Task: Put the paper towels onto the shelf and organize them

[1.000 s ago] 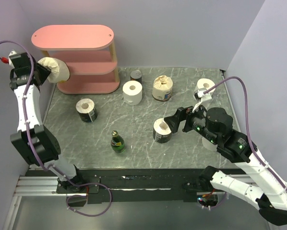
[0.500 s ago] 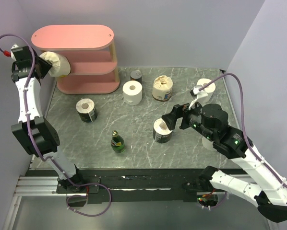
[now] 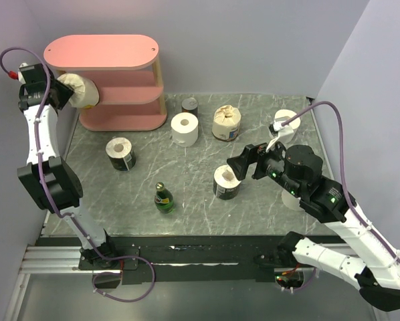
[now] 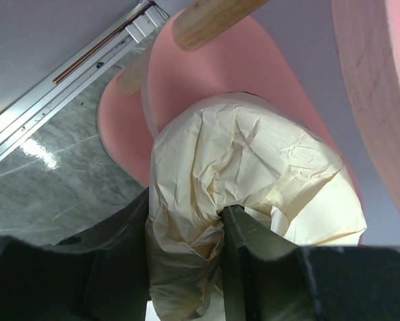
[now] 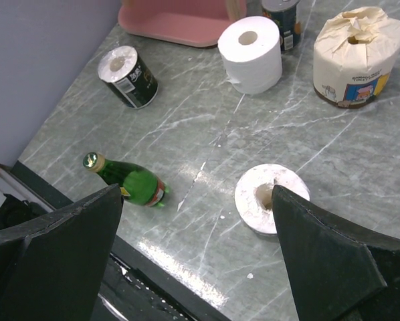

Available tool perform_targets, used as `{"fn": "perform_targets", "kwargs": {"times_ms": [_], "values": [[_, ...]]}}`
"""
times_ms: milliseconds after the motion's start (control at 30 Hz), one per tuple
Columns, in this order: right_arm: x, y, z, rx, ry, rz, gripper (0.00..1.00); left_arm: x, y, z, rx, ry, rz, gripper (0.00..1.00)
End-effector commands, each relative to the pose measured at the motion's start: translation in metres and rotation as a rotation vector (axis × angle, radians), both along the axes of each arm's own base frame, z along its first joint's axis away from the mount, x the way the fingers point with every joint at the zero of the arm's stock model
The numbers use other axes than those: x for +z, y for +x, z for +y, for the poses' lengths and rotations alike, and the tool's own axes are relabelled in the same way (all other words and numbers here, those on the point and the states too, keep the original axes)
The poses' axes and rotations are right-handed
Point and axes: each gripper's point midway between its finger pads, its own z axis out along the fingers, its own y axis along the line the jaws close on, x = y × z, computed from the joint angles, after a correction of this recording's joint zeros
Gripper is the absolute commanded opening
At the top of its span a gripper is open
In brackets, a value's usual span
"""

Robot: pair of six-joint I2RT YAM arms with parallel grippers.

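At the shelf's (image 3: 120, 50) left end, we note the left gripper (image 3: 56, 95) clamped on a cream roll (image 3: 79, 91), held level with the gap under the top board. From the left wrist view one finger (image 4: 243, 254) is sunk into the roll's crumpled hollow and the other presses its outer wrap; the fingertips are buried. Pink boards (image 4: 207, 73) and a wooden post stand just behind the roll (image 4: 253, 160); we cannot tell whether it touches the middle board.

Right gripper (image 3: 248, 160) hangs above the marble table (image 3: 186, 167), fingers spread wide and holding nothing (image 5: 196, 194). A dark-wrapped roll (image 3: 225, 180) stands just below it, its hollow core facing up (image 5: 270, 198).

Loose on the table:
- white roll (image 3: 184, 128), mid-back
- cream roll with printed band (image 3: 227, 123), beside it
- second dark-wrapped roll (image 3: 121, 153), left
- far-right white roll (image 3: 287, 122), partly hidden behind the arm's cable
- tin can (image 3: 190, 105), cut off at the top of the right wrist view
- green bottle (image 3: 163, 198), upright
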Motion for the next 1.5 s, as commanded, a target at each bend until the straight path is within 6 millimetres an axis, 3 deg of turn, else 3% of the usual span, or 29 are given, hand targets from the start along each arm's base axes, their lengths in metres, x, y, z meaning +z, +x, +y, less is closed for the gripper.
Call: {"fn": "perform_targets", "kwargs": {"times_ms": [0,333,467,667,867,1400,1467], "values": [[0.037,0.002,-0.007,-0.026,0.062,-0.096,1.00,0.043,0.017,0.001,0.001,0.007,-0.139,0.25],[0.039,0.004,-0.007,-0.031,0.059,-0.110,1.00,0.053,0.031,-0.012,-0.048,-0.051,-0.214,0.36],[0.039,0.006,-0.006,-0.032,0.057,-0.112,0.99,0.059,0.034,-0.018,-0.078,-0.076,-0.257,0.53],[0.041,0.005,-0.006,-0.032,0.058,-0.119,1.00,0.069,0.034,-0.031,-0.129,-0.104,-0.316,0.62],[0.043,0.003,-0.011,-0.040,0.063,-0.123,1.00,0.069,0.028,-0.028,-0.116,-0.098,-0.312,0.65],[0.043,-0.008,-0.015,-0.032,0.106,-0.097,1.00,0.106,0.000,-0.015,-0.120,-0.075,-0.383,0.81],[0.044,-0.010,-0.016,-0.031,0.110,-0.098,1.00,0.100,-0.006,-0.009,-0.091,-0.069,-0.362,0.81]]}}
